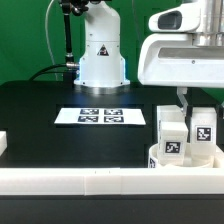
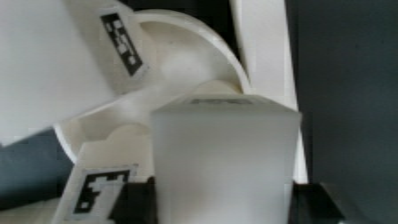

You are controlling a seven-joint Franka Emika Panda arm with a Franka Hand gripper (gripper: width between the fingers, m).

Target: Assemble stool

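One leg (image 2: 222,150) sits clamped between the half-closed jaws of the gripper (image 1: 192,100), held upright above the seat (image 2: 169,70), presumably to screw into its socket.

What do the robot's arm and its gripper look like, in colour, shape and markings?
The arm is glossy white with rounded, bulbous segments and darker joint seams. Its wide base carries a small triangular warning sticker. A black cable runs down beside it. The gripper hangs under a boxy white head with a grey rounded part on top; its fingers are not clearly visible.
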